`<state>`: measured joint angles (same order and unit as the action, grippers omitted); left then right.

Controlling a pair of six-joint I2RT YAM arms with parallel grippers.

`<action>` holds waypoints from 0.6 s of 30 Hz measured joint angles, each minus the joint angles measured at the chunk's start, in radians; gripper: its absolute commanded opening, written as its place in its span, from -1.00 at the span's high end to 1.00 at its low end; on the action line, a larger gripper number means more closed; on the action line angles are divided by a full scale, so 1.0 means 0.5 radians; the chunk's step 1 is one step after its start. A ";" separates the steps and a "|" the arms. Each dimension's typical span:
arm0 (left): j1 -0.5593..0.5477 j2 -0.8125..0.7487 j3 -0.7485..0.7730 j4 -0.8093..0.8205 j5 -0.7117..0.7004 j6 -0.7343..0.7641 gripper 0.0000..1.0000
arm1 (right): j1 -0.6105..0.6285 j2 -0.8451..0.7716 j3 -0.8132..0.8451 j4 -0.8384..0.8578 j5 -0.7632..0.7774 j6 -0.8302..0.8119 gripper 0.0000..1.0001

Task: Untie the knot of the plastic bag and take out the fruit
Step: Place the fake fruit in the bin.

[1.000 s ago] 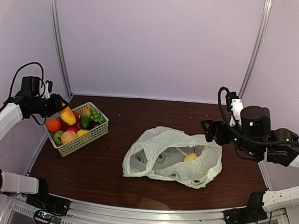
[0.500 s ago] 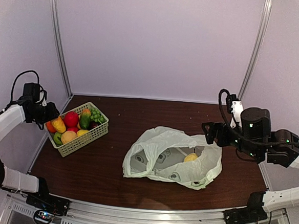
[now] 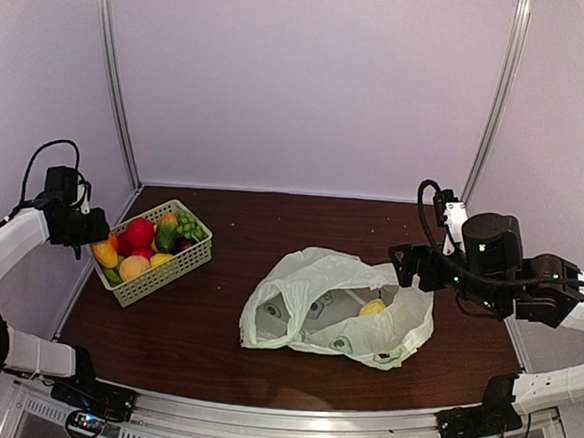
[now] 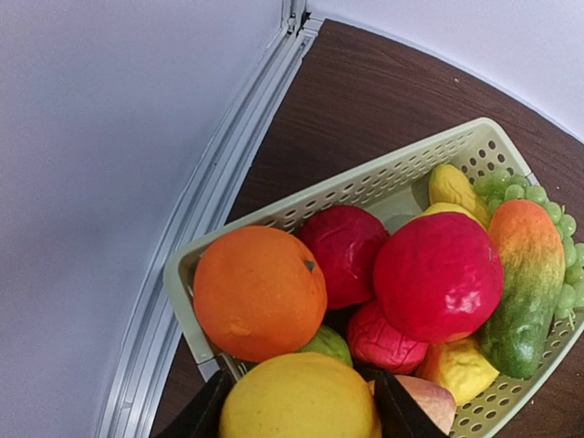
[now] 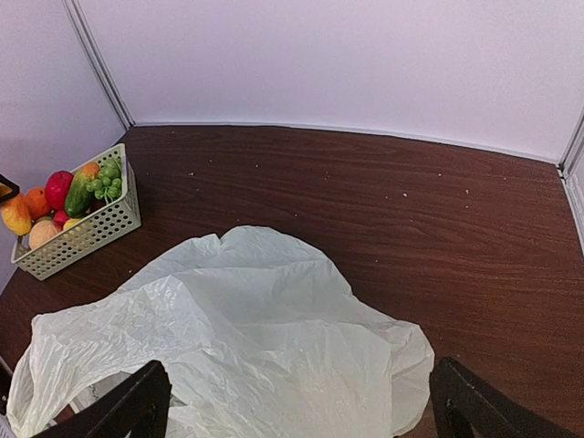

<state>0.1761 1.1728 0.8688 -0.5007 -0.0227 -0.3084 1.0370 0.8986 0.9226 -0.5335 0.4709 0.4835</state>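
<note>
The plastic bag (image 3: pixel 336 307) lies crumpled and slack at mid-table, its mouth gaping; no knot shows. Through the mouth I see one yellow fruit (image 3: pixel 372 308) inside. My right gripper (image 3: pixel 410 265) hovers over the bag's right end, open, with only bag plastic (image 5: pixel 237 338) below the wide-apart fingers (image 5: pixel 137 406). My left gripper (image 3: pixel 90 237) is at the far left, shut on a yellow fruit (image 4: pixel 297 401) held just above the near corner of the basket (image 4: pixel 365 187).
The pale green slotted basket (image 3: pixel 168 271) stands at the table's left edge, holding an orange (image 4: pixel 260 292), red fruits (image 4: pixel 436 274), green grapes (image 5: pixel 109 173) and others. White walls and a metal rail (image 4: pixel 219 201) close in beside it. Bare dark wood (image 5: pixel 411 210) lies behind the bag.
My left gripper has moved left and down with the yellow fruit, from above the basket's left end to its near left corner. The right gripper has edged slightly down toward the bag.
</note>
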 measured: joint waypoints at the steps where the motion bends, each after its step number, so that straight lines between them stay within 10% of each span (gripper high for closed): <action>1: 0.000 0.007 -0.001 0.000 0.012 0.011 0.10 | -0.001 0.002 0.000 0.000 -0.002 0.002 -0.99; 10: 0.001 0.193 0.000 0.007 0.051 0.092 0.02 | -0.002 0.005 -0.022 0.017 -0.027 0.043 -0.99; 18: 0.001 0.236 0.005 0.007 0.084 0.129 -0.46 | -0.002 -0.020 -0.033 0.016 -0.039 0.046 -0.99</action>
<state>0.1764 1.2907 0.8711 -0.4973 0.0193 -0.2440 1.0363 0.8886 0.9062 -0.5255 0.4515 0.5064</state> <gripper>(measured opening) 0.659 0.993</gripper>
